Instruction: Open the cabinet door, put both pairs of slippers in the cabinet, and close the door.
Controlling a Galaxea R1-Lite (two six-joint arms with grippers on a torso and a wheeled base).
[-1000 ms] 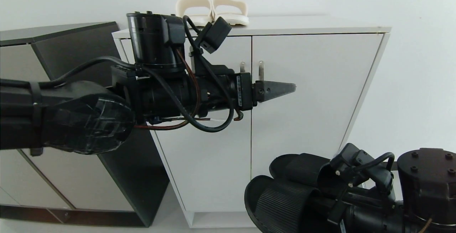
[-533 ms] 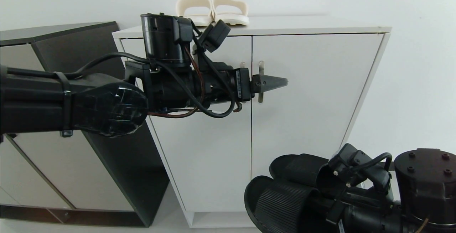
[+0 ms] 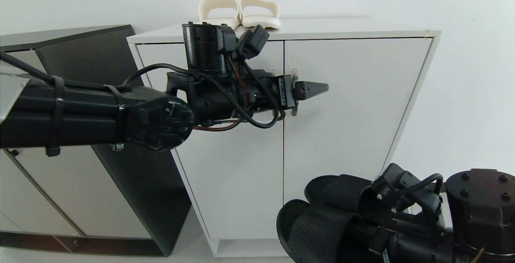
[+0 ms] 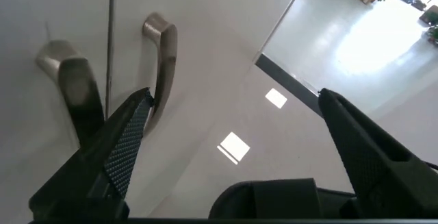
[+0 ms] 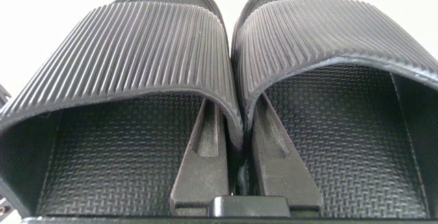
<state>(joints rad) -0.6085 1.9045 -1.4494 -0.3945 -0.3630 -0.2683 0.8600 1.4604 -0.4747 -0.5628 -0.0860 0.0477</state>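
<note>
The white cabinet has both doors closed, with two metal handles at the centre seam. My left gripper is open at handle height, in front of the right door's handle, with one of its fingers beside that handle and nothing held. A cream pair of slippers lies on the cabinet top. A black pair of slippers hangs low at the right, in front of the cabinet. My right gripper is shut on their two touching inner walls.
A dark cabinet with slanted fronts stands against the white cabinet's left side. A plain white wall lies behind and to the right. The pale floor shows below the cabinet's base.
My left arm has pushed forward toward the cabinet, bringing its gripper up to the handles. The right arm with the black slippers has stayed put.
</note>
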